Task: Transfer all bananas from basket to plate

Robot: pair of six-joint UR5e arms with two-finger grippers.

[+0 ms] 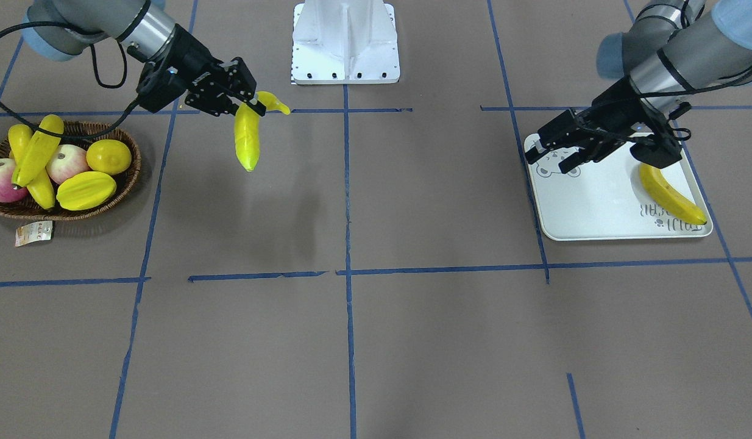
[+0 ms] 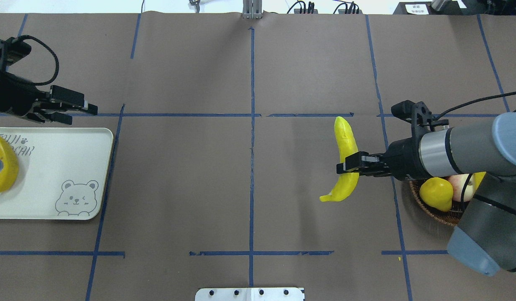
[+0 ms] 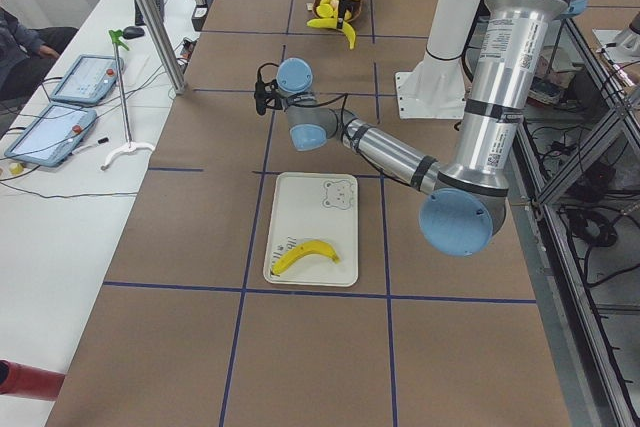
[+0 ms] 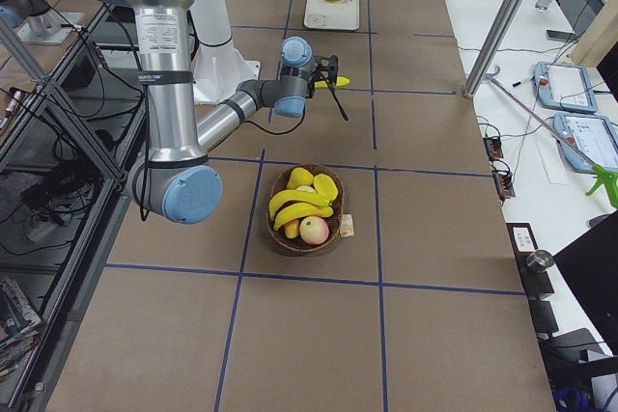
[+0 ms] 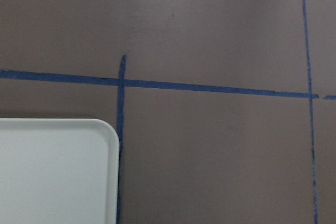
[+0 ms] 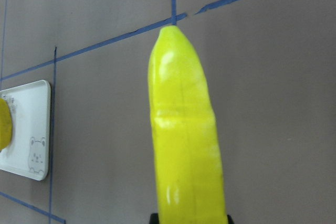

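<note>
Front view: the basket (image 1: 131,177) sits at 9 o'clock, with two bananas (image 1: 38,151) lying among other fruit. The right pincer (image 1: 254,105) is clamped near the stem end of the held banana (image 1: 247,139). It hangs tip-down, clear of the bench (image 1: 443,341), at about 2 o'clock from the basket. The plate (image 1: 595,210) is at 3 o'clock, with the plated banana (image 1: 671,196) along its 4 o'clock side. The left pincer (image 1: 549,155) hovers by the plate's 10 o'clock corner, fingers apart and empty.

Overhead: the held banana (image 2: 346,144) lies crosswise in the right pincer (image 2: 346,165) at 3 o'clock, well apart from the plate (image 2: 53,167) at 9 o'clock. The left pincer (image 2: 80,113) is spread.

Left side view: the plated banana (image 3: 305,255) fills the plate's (image 3: 305,207) 6 o'clock end, and the bear end is free.

Right side view: the two bananas (image 4: 297,207) lie on top of the basket (image 4: 278,238) pile.

Left wrist: only a plate (image 5: 52,171) corner at 7 o'clock, with no fingers in frame.

Right wrist: the held banana (image 6: 184,140) fills the centre, with the plate (image 6: 29,129) at 9 o'clock.

The step looks like the carry across, probably to a hand-over. The grip is off-centre, so travel should be slow to keep the long end from swinging. The left pincer should take the free length and close before the right lets go. The banana should be laid on the bear end, beside the plated one and not across it.
</note>
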